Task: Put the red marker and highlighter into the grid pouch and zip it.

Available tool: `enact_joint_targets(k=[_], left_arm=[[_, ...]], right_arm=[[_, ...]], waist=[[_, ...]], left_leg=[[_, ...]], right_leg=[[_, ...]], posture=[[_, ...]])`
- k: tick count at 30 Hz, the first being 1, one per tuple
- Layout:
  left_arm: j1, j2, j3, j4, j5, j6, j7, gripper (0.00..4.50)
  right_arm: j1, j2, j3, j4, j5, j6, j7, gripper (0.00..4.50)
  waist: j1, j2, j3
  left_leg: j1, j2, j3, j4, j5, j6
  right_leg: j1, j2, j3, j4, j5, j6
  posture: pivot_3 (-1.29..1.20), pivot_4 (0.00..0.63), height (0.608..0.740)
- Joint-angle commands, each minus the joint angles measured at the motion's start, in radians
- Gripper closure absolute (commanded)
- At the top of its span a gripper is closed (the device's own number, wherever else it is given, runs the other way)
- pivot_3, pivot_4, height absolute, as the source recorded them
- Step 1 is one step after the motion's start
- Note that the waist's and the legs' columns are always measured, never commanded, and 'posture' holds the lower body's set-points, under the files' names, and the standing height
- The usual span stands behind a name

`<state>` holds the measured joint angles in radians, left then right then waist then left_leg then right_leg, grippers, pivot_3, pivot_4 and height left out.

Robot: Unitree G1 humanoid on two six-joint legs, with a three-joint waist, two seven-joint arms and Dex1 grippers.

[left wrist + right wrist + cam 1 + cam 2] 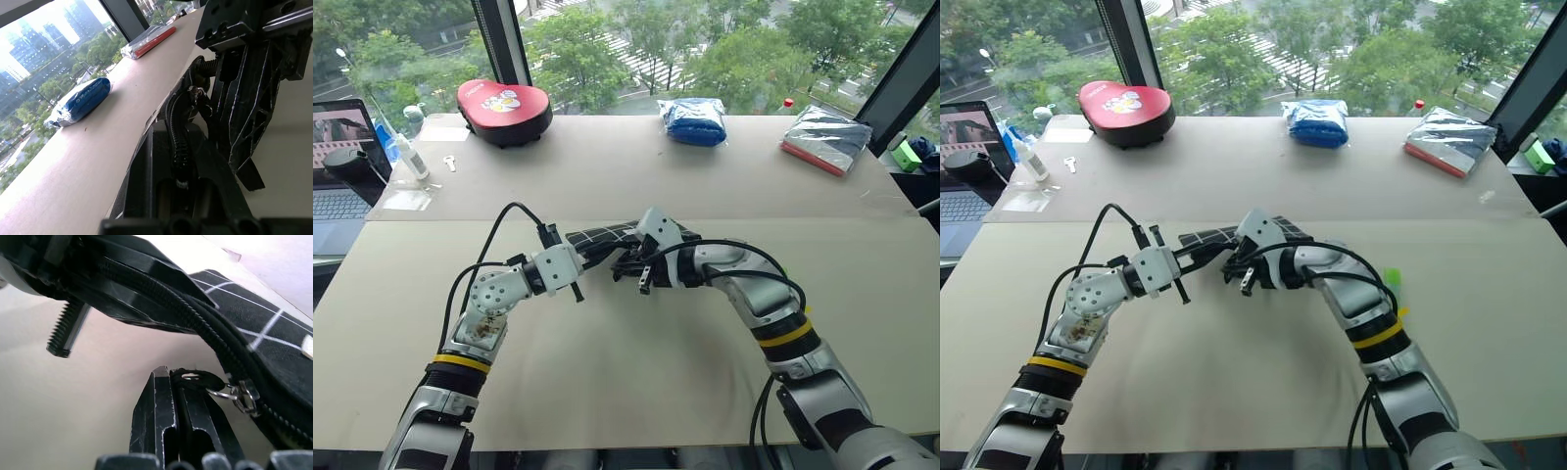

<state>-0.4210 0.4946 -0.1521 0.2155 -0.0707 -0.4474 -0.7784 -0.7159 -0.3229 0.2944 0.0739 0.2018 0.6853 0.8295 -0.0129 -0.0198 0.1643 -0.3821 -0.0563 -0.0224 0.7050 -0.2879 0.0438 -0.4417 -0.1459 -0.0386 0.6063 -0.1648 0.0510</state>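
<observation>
**Observer:** Nearest you, what is there?

**Me:** My right gripper. Its fingers are drawn narrow, almost together, with the black cord of the zipper pull pinched at their tips. The metal slider hangs just beyond, on the edge of the grid pouch.

**Observer:** And the pouch itself?

**Me:** It sits in the middle of the table, lifted off the surface. My left gripper is clamped on its left end and holds it level. The highlighter lies on the table just right of my right forearm, outside the pouch.

**Observer:** What could go wrong?

**Me:** The cord is thin and slack, so I judge the grip is slight. A quick tug could slip it out of my fingertips. If I pull off the zipper's line, the fabric may bunch and jam the slider, or twist the pouch in my left grip. My right arm could also sweep the highlighter further right, towards the edge. Closing the zip now would shut the highlighter out.

**Observer:** And around you?

**Me:** The table is pale and matte. Along its far side lie a red case, a blue bag and a silver packet. A laptop stands at far left. Beyond is a window over green trees.
</observation>
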Motion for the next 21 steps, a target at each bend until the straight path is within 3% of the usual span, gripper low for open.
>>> enact_joint_targets(k=[1, 4, 8, 12, 16, 21], left_arm=[[-0.013, -0.003, 0.010, -0.017, 0.001, -0.010, 0.001, 4.50], [-0.010, -0.005, 0.010, -0.013, 0.000, -0.010, 0.001, 4.50], [-0.015, -0.014, 0.005, -0.004, 0.001, -0.011, 0.001, 4.50], [-0.029, -0.023, 0.003, 0.014, 0.001, -0.014, -0.002, 4.50], [-0.037, -0.032, 0.002, 0.023, 0.003, -0.018, -0.004, 4.50], [-0.026, -0.028, 0.004, 0.011, 0.002, -0.021, -0.007, 4.50]], right_arm=[[-0.026, -0.026, -0.085, -0.048, 0.034, -0.015, -0.003, 2.69], [0.016, -0.078, -0.183, -0.174, 0.170, 0.148, 0.044, 1.65], [0.142, -0.158, -0.264, -0.381, 0.372, 0.228, 0.158, 1.65], [0.202, -0.140, -0.381, -0.471, 0.532, 0.262, 0.124, 1.65], [0.278, -0.197, -0.443, -0.452, 0.453, 0.175, 0.049, 1.65], [0.436, -0.423, -0.513, -0.369, 0.213, 0.069, -0.076, 1.65]], waist=[[-0.001, 0.000, 0.000], [0.001, 0.000, 0.000], [0.004, 0.000, 0.000], [-0.002, 0.000, 0.000], [0.003, 0.000, 0.000], [0.026, 0.000, 0.000]], left_leg=[[0.000, 0.000, 0.000, 0.000, 0.000, 0.000], [-0.001, 0.000, 0.000, 0.000, 0.000, 0.000], [-0.002, 0.000, -0.001, 0.000, 0.000, 0.001], [-0.002, 0.001, -0.001, 0.000, -0.001, 0.002], [0.001, 0.001, -0.001, 0.000, -0.002, 0.003], [0.000, 0.000, -0.001, 0.001, -0.001, 0.002]], right_leg=[[0.000, 0.000, 0.000, 0.000, 0.000, 0.000], [-0.002, 0.000, 0.000, 0.000, 0.000, 0.000], [-0.001, 0.000, -0.001, -0.001, 0.000, 0.000], [0.000, 0.000, -0.001, -0.002, 0.000, 0.000], [0.002, 0.000, 0.000, -0.001, 0.000, 0.000], [0.003, -0.001, 0.000, -0.002, 0.000, 0.000]], posture=[[0.00, 0.150, 0.740], [0.00, 0.150, 0.740], [0.00, 0.150, 0.740], [0.00, 0.150, 0.740], [0.00, 0.150, 0.740], [0.00, 0.150, 0.740]])
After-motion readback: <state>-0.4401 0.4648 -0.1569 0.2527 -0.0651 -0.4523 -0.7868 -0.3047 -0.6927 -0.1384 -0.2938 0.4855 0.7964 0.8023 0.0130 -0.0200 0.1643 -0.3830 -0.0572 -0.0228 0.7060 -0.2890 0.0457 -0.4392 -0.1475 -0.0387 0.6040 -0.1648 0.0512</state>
